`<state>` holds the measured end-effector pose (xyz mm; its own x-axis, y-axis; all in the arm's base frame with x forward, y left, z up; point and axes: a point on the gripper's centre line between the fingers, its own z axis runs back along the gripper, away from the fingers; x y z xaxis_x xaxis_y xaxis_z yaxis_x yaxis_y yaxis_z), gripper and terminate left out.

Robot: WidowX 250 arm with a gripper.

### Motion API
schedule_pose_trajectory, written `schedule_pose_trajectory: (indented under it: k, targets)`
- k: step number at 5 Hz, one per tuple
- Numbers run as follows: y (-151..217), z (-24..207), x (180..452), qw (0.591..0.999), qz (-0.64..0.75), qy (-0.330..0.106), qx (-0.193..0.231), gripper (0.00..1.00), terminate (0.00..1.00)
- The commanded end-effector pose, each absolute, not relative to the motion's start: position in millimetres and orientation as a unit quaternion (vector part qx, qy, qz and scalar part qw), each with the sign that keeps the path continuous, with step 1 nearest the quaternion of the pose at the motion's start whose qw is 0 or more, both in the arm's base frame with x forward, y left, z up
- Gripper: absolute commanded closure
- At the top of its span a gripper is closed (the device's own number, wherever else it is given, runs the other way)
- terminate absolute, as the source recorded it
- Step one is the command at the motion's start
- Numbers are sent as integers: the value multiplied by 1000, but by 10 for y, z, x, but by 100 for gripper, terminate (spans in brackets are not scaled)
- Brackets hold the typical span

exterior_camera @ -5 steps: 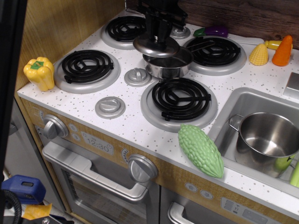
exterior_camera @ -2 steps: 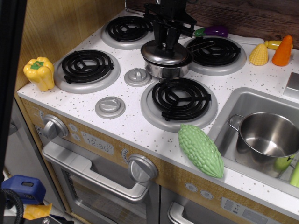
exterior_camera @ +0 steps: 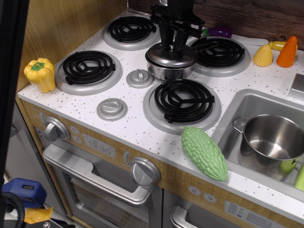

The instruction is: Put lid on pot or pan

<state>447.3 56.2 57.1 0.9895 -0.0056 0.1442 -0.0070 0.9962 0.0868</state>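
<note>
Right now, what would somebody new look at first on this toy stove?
Probably the black gripper in the middle of the stovetop, over a shiny lid sitting on the small steel pot. Next, the bumpy green gourd at the front counter edge and the yellow pepper on the left.

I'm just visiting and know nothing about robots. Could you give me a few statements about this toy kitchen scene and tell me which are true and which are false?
1. The lid sits on the small pot in the middle of the stove. True.
2. The gripper is far off, over the sink. False: it hangs right above the lid, fingers either side of the knob.
3. A yellow pepper lies at the counter's left edge. True.
4. The large pot stands on a burner. False: it sits in the sink.
5. The green bumpy gourd lies near the counter's front edge. True.
</note>
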Motion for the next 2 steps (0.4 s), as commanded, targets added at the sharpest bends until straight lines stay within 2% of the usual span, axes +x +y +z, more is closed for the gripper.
schedule_pose_trajectory:
  k: [1,2]
  targets:
    - [499,1079,4524,990,-5,-132,50,0,0]
    - [499,1079,4524,990,-5,-132,50,0,100]
